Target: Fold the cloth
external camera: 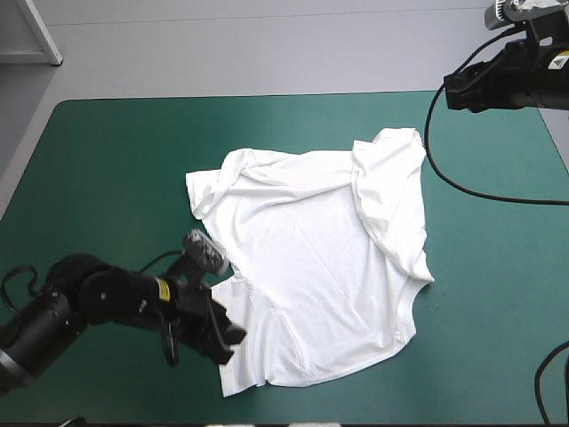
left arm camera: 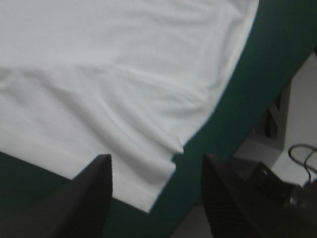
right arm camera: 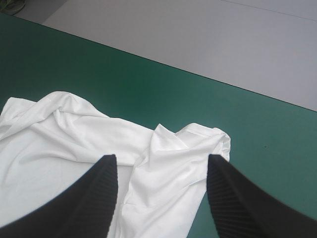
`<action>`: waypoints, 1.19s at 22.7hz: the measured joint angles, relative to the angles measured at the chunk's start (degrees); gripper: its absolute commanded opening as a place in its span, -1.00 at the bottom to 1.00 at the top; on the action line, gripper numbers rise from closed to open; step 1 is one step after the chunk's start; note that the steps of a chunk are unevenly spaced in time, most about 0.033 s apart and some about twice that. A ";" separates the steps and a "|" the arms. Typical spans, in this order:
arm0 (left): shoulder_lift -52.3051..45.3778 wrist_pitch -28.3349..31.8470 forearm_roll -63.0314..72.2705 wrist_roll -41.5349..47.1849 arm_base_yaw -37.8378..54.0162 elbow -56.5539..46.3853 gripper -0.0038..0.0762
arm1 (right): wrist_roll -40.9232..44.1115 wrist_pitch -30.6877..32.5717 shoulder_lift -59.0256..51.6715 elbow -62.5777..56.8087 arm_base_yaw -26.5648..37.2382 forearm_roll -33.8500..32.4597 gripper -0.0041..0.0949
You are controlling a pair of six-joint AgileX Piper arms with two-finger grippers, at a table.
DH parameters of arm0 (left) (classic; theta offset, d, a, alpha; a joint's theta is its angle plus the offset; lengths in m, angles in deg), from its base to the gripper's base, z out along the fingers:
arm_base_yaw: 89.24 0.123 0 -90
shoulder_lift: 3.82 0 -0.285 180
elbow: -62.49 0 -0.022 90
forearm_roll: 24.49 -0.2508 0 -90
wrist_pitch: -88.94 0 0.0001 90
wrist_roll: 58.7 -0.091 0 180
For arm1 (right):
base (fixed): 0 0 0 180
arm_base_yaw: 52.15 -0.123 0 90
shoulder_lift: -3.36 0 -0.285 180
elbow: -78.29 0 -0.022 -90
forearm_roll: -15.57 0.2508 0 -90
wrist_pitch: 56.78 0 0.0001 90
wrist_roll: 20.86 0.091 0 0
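The T-shirt lies near the middle of the table, mostly spread flat on the teal-green cover. No clean fold shows yet, so I judge the work to be at its start. The cloth is not quite smooth. Along its right side a strip is turned over onto the body in a raised ridge, and the far left end is bunched. Both would likely spoil a neat fold unless drawn out first. The left gripper is moving above the shirt's near left corner, its black fingers spread and holding nothing. The corner lies well below them, which seems to me a placing suited to pinching that corner and carrying it across. The fingers do not touch the cloth yet. The right gripper hangs raised beyond the shirt's far right end, well apart from it, fingers likewise spread and empty. From there it looks down on the rumpled right side, probably held out of the left arm's way.
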 measured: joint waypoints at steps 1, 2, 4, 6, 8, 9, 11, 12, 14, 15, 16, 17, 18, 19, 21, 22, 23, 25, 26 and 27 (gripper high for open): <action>-0.94 0.44 0.00 0.52 -1.86 -2.50 0.08 | 0.00 0.01 -0.22 0.00 0.00 0.02 0.11; -2.46 1.87 -0.05 1.02 -5.57 -8.26 0.08 | 0.18 0.01 -0.35 0.00 0.00 0.07 0.11; -2.84 3.56 -0.63 0.96 -8.83 -12.78 0.08 | 0.18 0.06 -0.35 -0.04 0.00 0.07 0.11; -2.84 6.88 -3.22 0.83 -13.84 -16.36 0.09 | 0.18 0.19 -0.35 -0.04 0.00 0.47 0.11; -2.84 9.22 -6.72 0.83 -18.75 -17.25 0.09 | 0.18 0.19 -0.35 -0.06 0.00 0.96 0.11; -2.84 10.14 -8.08 0.83 -20.11 -17.30 0.09 | 0.18 0.19 -0.35 -0.06 0.00 1.36 0.11; -2.42 12.95 -12.53 2.30 -22.70 -17.47 0.09 | 0.19 0.19 -0.35 -0.06 0.00 2.66 0.11; -0.93 14.58 -15.27 3.15 -23.25 -17.77 0.09 | 0.19 0.19 -0.35 -0.06 0.00 3.26 0.11; 3.23 15.90 -17.88 3.55 -23.44 -18.26 0.09 | 0.19 0.19 -0.35 -0.06 0.00 3.93 0.11; 6.03 16.53 -18.21 3.55 -23.55 -18.40 0.09 | 0.19 0.19 -0.35 -0.06 0.00 4.00 0.11; 7.89 17.28 -18.14 3.55 -23.55 -18.40 0.09 | 0.19 0.19 -0.35 -0.06 0.00 4.00 0.11; 9.85 18.40 -17.42 3.18 -23.55 -18.40 0.09 | 0.19 0.14 -0.35 -0.06 0.00 4.03 0.11; 10.67 19.41 -17.05 2.94 -23.62 -18.23 0.09 | 0.19 0.07 -0.35 -0.06 0.00 4.03 0.11; 11.21 20.84 -16.65 2.65 -23.62 -18.03 0.09 | 0.19 -0.15 -0.35 -0.06 0.00 4.03 0.11; 12.07 22.81 -16.49 2.53 -23.62 -17.90 0.07 | 0.14 -0.46 -0.35 -0.06 0.00 4.07 0.11; 12.52 23.75 -16.55 2.53 -23.62 -17.84 0.03 | 0.14 -0.57 -0.35 -0.06 0.00 4.15 0.11; 12.98 24.47 -16.84 2.59 -23.62 -17.73 -0.07 | 0.08 -0.62 -0.35 -0.06 0.00 4.27 0.11; 13.73 25.29 -18.19 3.84 -23.62 -17.47 -0.40 | 0.07 -0.67 -0.35 -0.06 0.00 4.27 0.11; 14.17 25.63 -19.51 5.31 -23.67 -17.32 -0.64 | 0.03 -0.67 -0.35 -0.06 0.00 4.27 0.11; 14.48 25.99 -21.16 7.26 -23.67 -17.20 -0.86 | 0.03 -0.67 -0.35 -0.06 0.00 4.27 0.11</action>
